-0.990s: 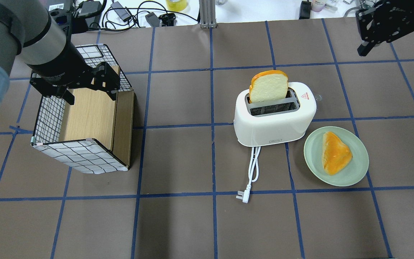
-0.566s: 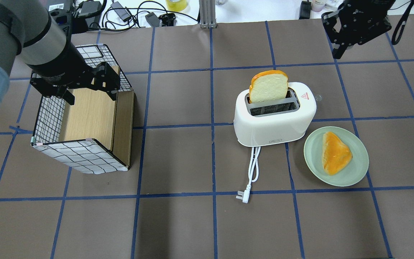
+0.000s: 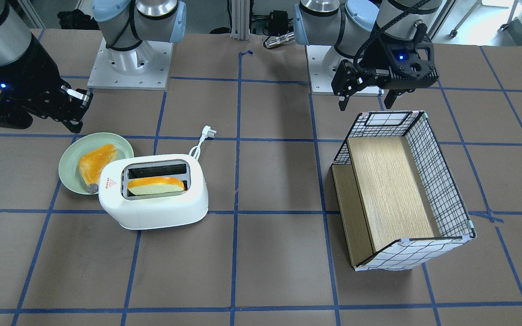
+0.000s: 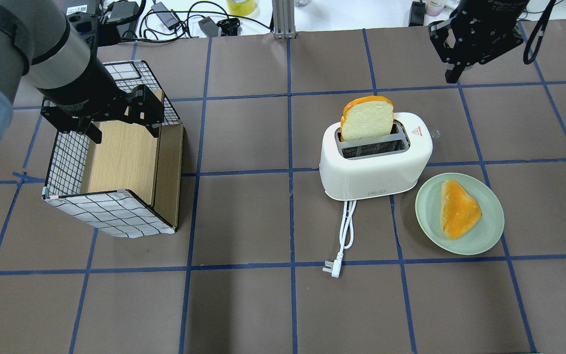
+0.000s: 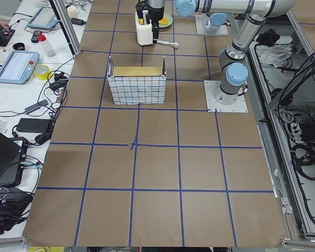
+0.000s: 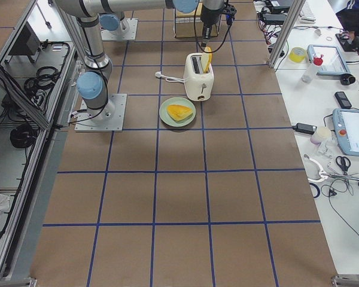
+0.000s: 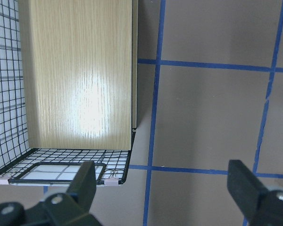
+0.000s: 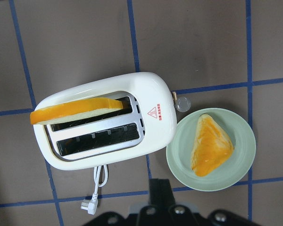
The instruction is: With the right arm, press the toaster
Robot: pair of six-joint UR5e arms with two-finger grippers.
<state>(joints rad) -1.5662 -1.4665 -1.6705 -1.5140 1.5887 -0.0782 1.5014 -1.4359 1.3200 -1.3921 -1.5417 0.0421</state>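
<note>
The white toaster (image 4: 376, 164) stands right of the table's middle, its cord and plug (image 4: 332, 269) trailing toward the near edge. A bread slice (image 4: 367, 118) stands high in its far slot. A small silver knob (image 4: 434, 132) sits on its right end. It also shows in the front view (image 3: 152, 208) and the right wrist view (image 8: 160, 136). My right gripper (image 4: 452, 73) hangs shut and empty above the table, beyond and right of the toaster, apart from it; it also shows in the front view (image 3: 79, 99). My left gripper (image 4: 123, 129) is open and empty over the box.
A grid-patterned box (image 4: 111, 211) with a wooden inside lies at the left. A green plate (image 4: 425, 206) with a bread piece (image 4: 460, 209) sits right next to the toaster's right end. Cables and devices lie along the far edge.
My right gripper has moved left along the far side, closer to the toaster. The left arm, toaster and plate have not moved.
</note>
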